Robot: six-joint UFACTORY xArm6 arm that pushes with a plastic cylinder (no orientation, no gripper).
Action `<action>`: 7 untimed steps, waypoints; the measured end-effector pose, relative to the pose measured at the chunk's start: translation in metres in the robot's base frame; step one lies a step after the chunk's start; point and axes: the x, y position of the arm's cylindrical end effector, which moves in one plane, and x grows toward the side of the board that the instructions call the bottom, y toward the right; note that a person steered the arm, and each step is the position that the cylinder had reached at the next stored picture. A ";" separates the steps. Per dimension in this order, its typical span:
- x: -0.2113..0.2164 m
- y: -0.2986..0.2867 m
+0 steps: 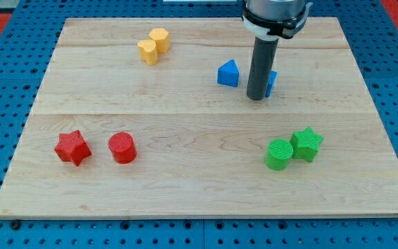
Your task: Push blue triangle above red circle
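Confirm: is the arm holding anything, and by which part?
Nothing held. My tip only pushes; it stands between the blue triangle and a partly hidden blue block.

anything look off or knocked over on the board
Nothing stands out. All blocks sit flat on the wooden board. My tip partly hides a second blue block, right of the blue triangle.

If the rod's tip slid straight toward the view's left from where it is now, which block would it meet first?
Probably the blue triangle, just left of my tip, though the tip sits slightly lower in view and might skim past its lower edge.
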 end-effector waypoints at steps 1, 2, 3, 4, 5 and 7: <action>-0.004 0.002; -0.003 0.045; -0.010 0.099; -0.013 0.085; -0.042 0.009; -0.060 -0.173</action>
